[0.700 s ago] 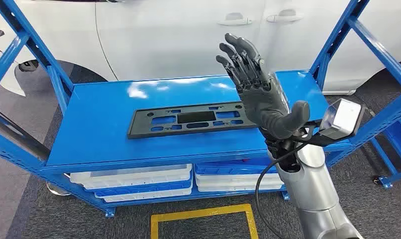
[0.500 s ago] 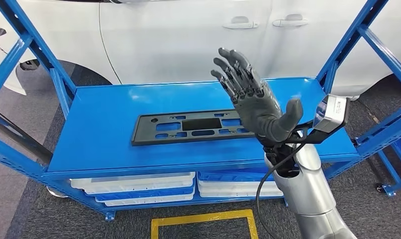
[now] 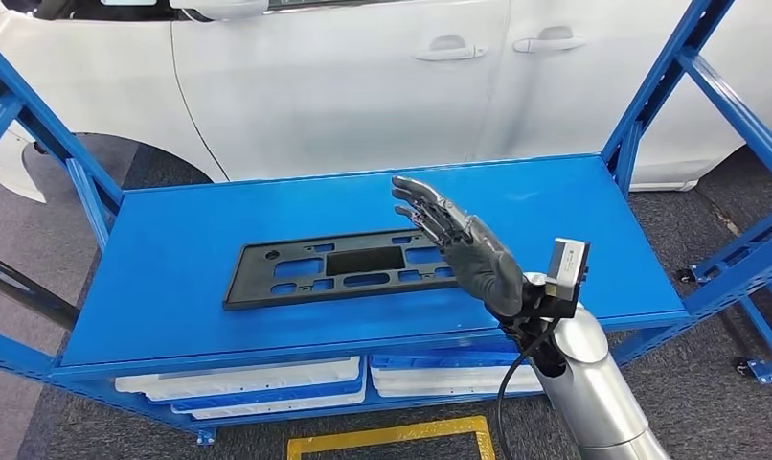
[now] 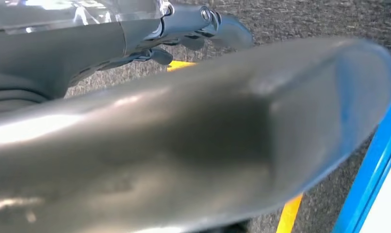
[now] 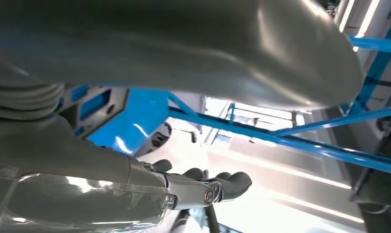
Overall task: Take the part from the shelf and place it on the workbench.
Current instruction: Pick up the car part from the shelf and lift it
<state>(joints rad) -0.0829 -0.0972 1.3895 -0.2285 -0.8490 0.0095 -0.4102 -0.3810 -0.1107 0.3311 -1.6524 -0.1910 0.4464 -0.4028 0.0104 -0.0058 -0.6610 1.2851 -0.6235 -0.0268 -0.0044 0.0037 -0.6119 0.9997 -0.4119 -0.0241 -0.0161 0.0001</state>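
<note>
The part (image 3: 363, 261) is a long flat black plastic panel with several cutouts, lying on the blue shelf top (image 3: 171, 249) in the head view. My right hand (image 3: 464, 254) reaches in from the lower right and hovers over the panel's right end, fingers stretched out and apart, holding nothing. In the right wrist view its fingers (image 5: 203, 189) are loosely extended against a bright white background. My left hand (image 4: 203, 24) hangs over grey carpet in the left wrist view, with nothing in it.
A white car (image 3: 344, 86) stands close behind the shelf. Blue uprights and braces (image 3: 650, 96) frame the shelf on both sides. White and blue bins (image 3: 267, 383) sit on the level below. Yellow tape (image 3: 382, 431) marks the dark floor in front.
My right hand has come down from a raised, upright pose to a low reach over the panel's right end. The view has also shifted; the panel still lies on the shelf.
</note>
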